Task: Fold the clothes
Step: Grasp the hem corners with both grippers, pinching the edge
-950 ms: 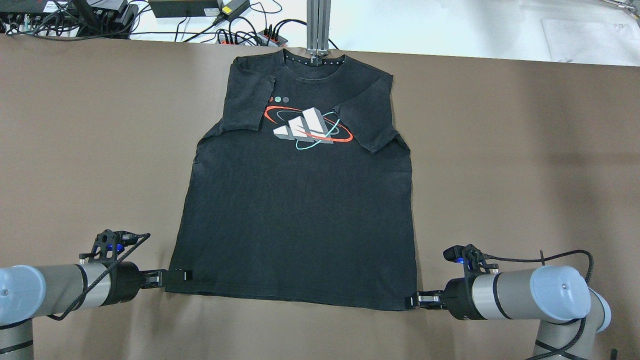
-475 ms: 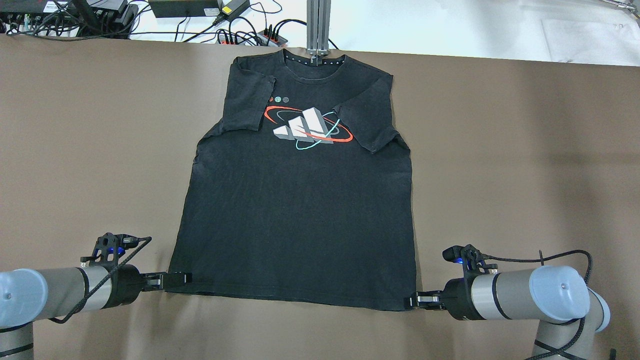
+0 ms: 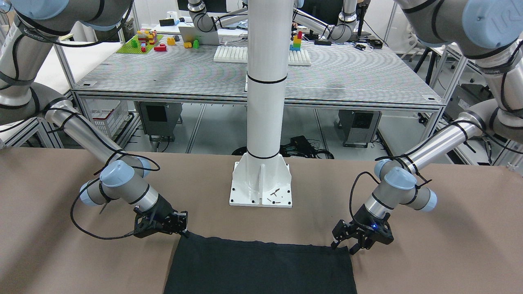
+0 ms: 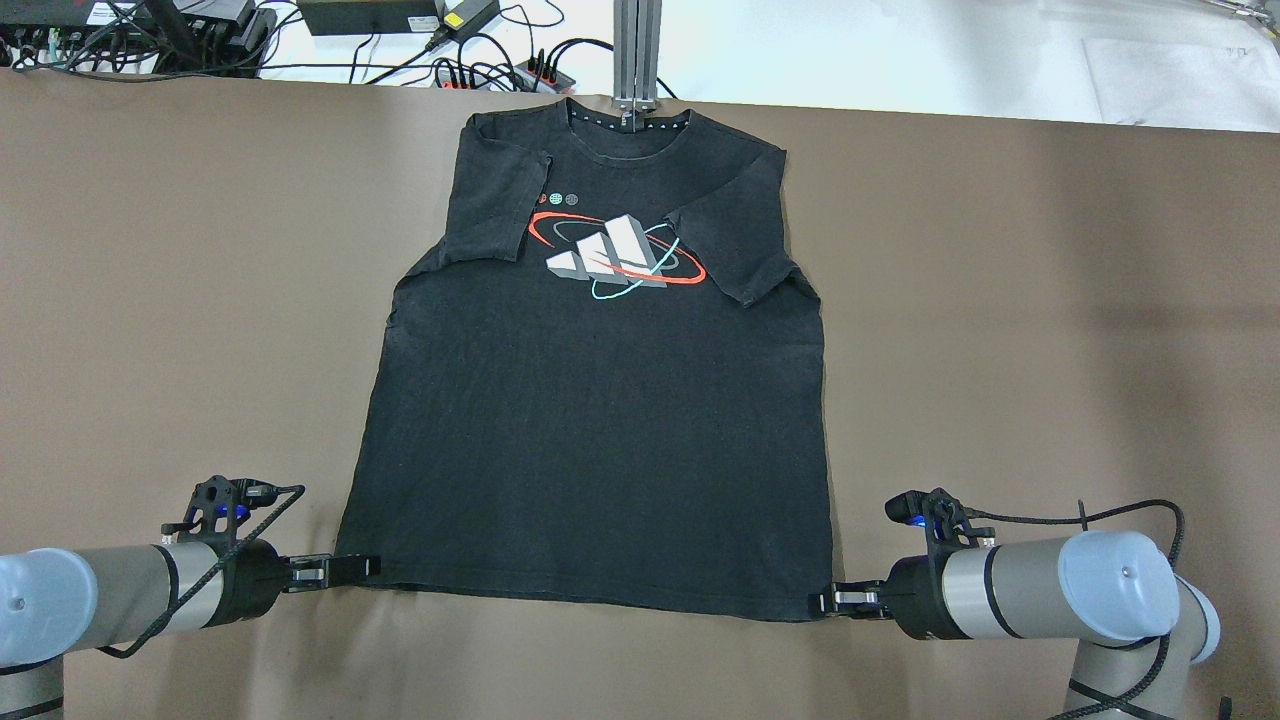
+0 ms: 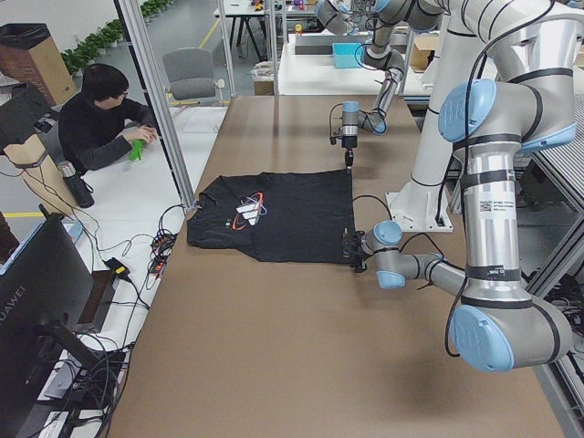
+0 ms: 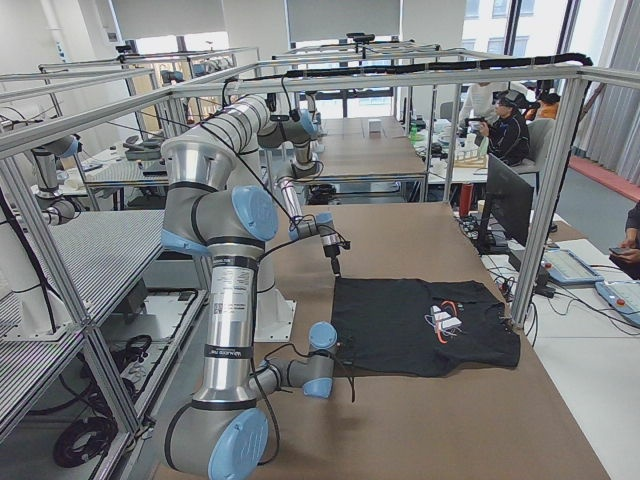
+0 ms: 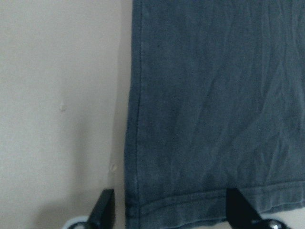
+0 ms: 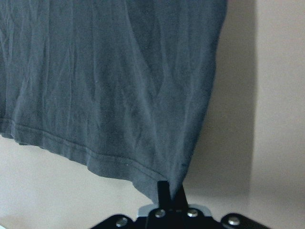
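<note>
Black T-shirt point(image 4: 600, 420) is lying flat on the desk point(image 4: 1000, 300) w/ right gripper point(image 4: 818, 602) pinching one hem corner & left gripper point(image 4: 368, 567) gaping astride the other, prob. needing closing before lifting both evenly.

T-shirt point(image 4: 600, 430) lies on table point(image 4: 1040, 320)

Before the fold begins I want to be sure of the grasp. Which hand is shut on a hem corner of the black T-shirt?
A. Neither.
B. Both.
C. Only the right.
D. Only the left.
C: the right hand pinches a hem corner of the black T-shirt, while the left hand stands open astride the other corner.
</note>
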Motion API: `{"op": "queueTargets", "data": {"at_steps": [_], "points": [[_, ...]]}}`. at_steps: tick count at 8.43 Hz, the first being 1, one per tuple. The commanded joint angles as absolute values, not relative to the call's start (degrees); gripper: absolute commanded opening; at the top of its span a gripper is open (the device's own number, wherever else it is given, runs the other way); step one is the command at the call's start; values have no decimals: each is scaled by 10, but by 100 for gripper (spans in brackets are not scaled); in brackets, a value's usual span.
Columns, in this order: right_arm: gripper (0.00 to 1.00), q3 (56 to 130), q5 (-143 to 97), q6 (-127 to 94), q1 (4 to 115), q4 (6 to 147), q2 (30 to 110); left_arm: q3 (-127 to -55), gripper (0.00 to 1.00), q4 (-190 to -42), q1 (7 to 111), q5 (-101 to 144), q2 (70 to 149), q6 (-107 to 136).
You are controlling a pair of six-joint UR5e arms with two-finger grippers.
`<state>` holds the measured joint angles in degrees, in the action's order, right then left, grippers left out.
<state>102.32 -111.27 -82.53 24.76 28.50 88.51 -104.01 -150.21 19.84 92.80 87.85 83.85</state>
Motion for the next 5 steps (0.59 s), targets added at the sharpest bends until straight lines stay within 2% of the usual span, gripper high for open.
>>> {"op": "queueTargets", "data": {"at_steps": [1,3,4,5], "points": [[0,1023,-1112,-825,248,285,884,-1041,50,-1502,194,926,879,838],[0,1023,-1111,-829,249,285,885,-1041,12,-1502,190,926,884,838],[0,1024,-1110,-832,250,285,885,-1041,1,-1501,189,927,889,839],[0,1024,-1110,-832,250,285,885,-1040,0,-1500,189,927,893,840]]}}
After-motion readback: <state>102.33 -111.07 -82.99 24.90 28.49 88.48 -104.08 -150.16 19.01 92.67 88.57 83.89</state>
